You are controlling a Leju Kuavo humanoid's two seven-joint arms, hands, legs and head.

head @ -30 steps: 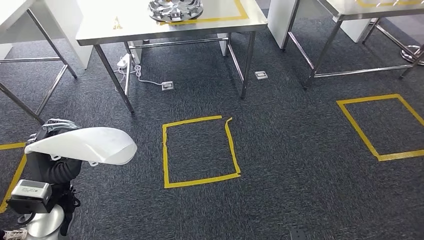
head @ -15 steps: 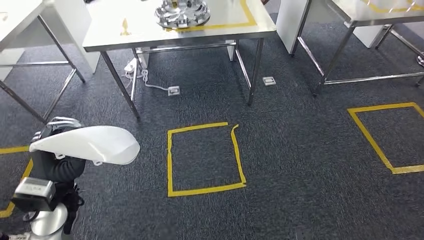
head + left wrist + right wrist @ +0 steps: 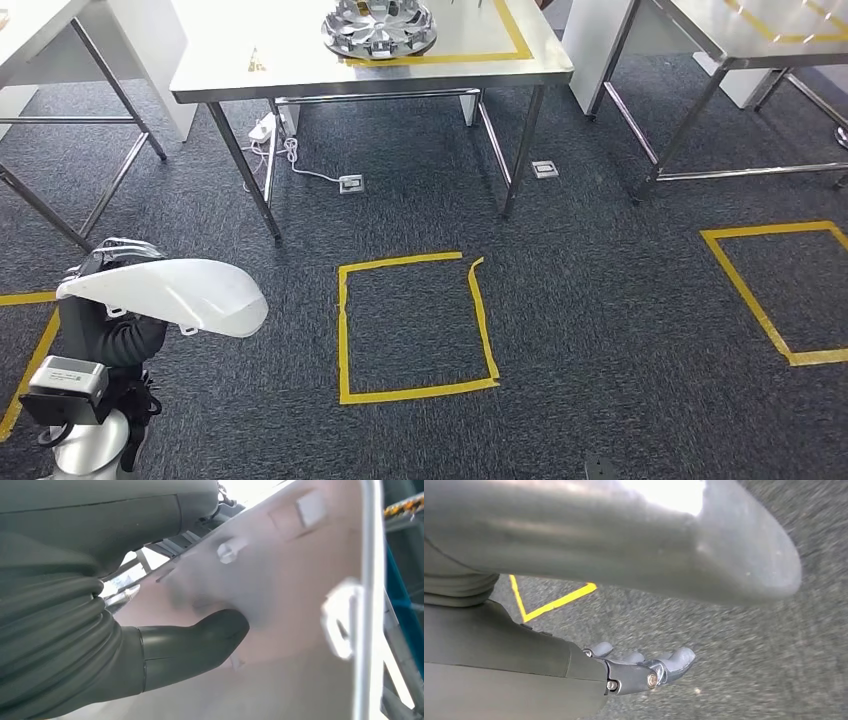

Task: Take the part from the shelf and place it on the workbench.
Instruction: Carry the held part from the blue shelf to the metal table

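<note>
While the left hand (image 3: pixel 105 335) grips the white part (image 3: pixel 165 292), right hand (image 3: pixel 644 667) open, empty, workbench (image 3: pixel 300 70) edge ahead across carpet (image 3: pixel 600 320).

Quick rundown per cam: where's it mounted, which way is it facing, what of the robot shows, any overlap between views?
Head view: high on the body, facing forward and down at carpet, workbench; left hand holds the white part.
Left wrist view: behind the left hand, facing the white part.
Right wrist view: behind the right hand, facing carpet.
Shared: the white part, head and left wrist views.
</note>
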